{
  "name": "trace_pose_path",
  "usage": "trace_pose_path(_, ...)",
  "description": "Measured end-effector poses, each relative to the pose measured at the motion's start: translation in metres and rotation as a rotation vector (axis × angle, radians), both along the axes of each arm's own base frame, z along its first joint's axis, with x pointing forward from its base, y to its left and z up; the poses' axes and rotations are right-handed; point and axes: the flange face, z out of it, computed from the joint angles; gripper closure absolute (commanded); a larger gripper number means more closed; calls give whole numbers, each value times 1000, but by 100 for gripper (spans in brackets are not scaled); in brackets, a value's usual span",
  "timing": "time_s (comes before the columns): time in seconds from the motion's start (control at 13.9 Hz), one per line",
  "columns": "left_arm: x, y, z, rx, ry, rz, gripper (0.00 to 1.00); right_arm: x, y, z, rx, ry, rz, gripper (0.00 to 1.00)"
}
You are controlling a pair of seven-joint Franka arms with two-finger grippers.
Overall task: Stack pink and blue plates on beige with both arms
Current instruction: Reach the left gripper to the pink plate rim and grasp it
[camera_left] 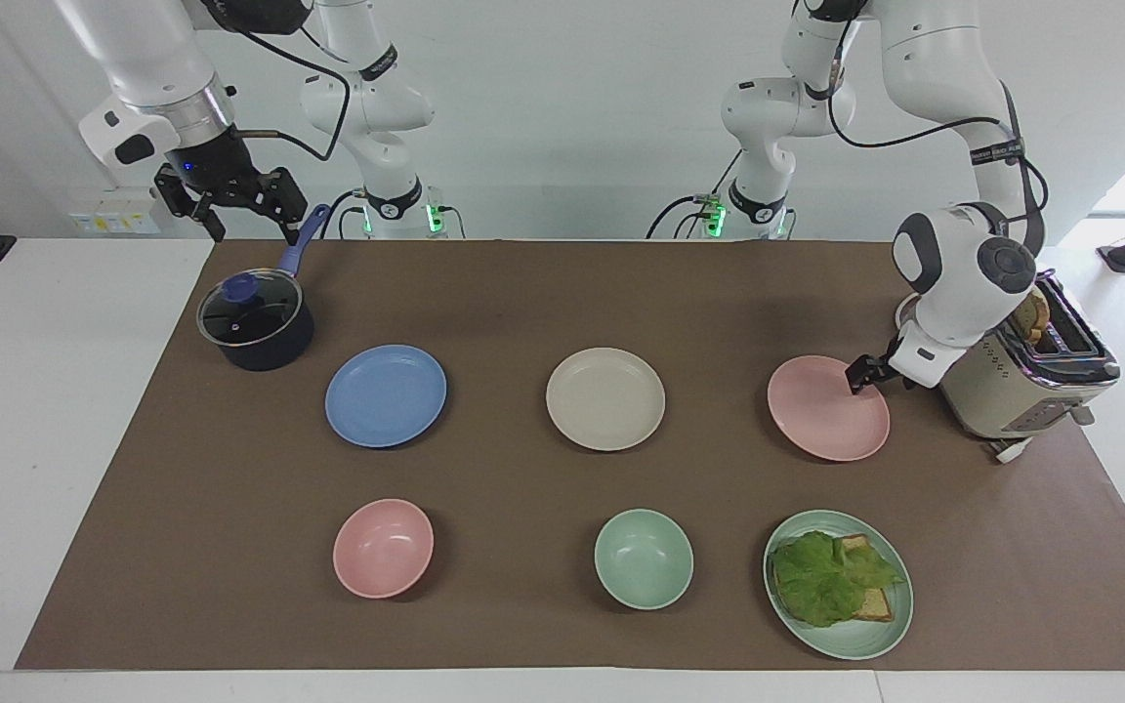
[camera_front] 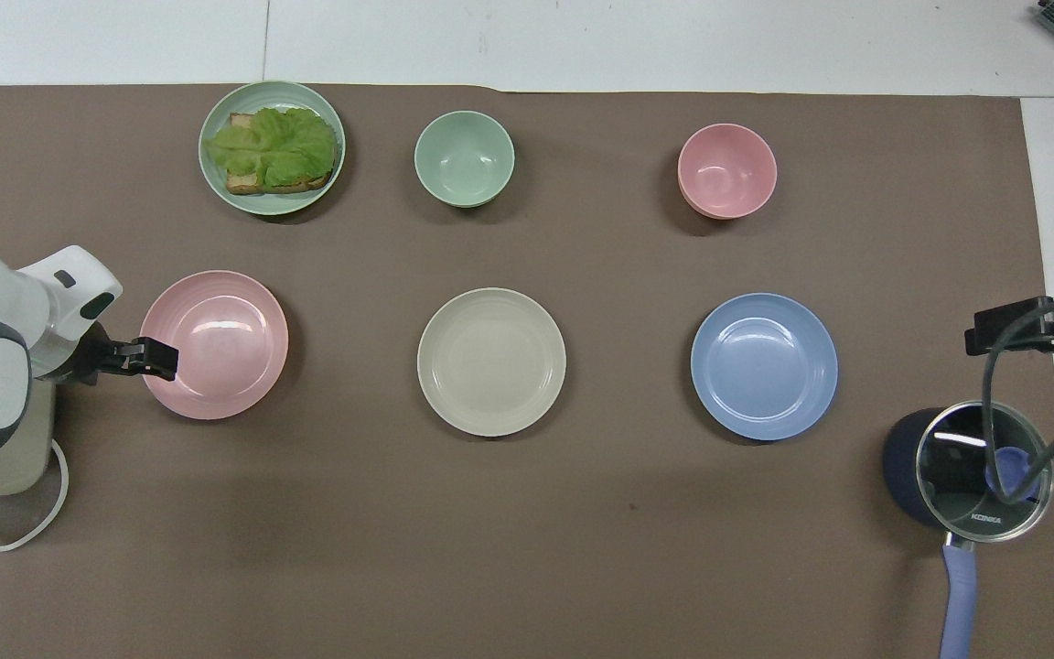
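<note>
A: Left gripper [camera_left: 860, 374] sits at the pink plate's [camera_left: 821, 410] rim, on the toaster [camera_left: 1017, 376] side, jaws released; touching or not, hard to tell.

B: I'd straddle the rim, clench, then lift level toward the beige plate [camera_left: 605, 398] mid-tabletop. Right gripper [camera_left: 230, 200] waits released above the pot [camera_left: 255, 322]; the blue plate [camera_left: 386, 394] lies nearby.

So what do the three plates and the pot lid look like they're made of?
Pink plate, beige plate and blue plate: probably plastic or melamine-like, glossy; bright highlights, clearest on the pink and blue ones, solid pastel colour, faint rings inside the rim. Ceramic can't be ruled out. Pot lid: looks like clear glass in a metal rim, glossy; the pot's dark inside shows through, with a sharp reflection.
</note>
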Motion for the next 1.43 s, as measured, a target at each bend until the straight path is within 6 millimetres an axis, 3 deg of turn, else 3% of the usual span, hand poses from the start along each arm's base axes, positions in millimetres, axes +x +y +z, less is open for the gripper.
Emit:
trace_pose_path(0.14, 2, -2, -10, 1, 3, -4, 6, 0, 0, 0, 0, 0, 0, 0)
trace_pose_path(0.29, 3, -3, -16, 1, 3, -7, 43, 0, 0, 0, 0, 0, 0, 0)
trace_pose_path(0.36, 3, -5, -17, 1, 4, -9, 56, 0, 0, 0, 0, 0, 0, 0)
trace_pose_path(0.65, 9, -9, -9, 1, -11, -16, 98, 0, 0, 0, 0, 0, 0, 0)
trace_pose_path(1.15, 20, -7, 18, -5, 42, -7, 100, 0, 0, 0, 0, 0, 0, 0)
trace_pose_path(1.43, 30, -17, 60, -78, 116, 18, 100, 0, 0, 0, 0, 0, 0, 0)
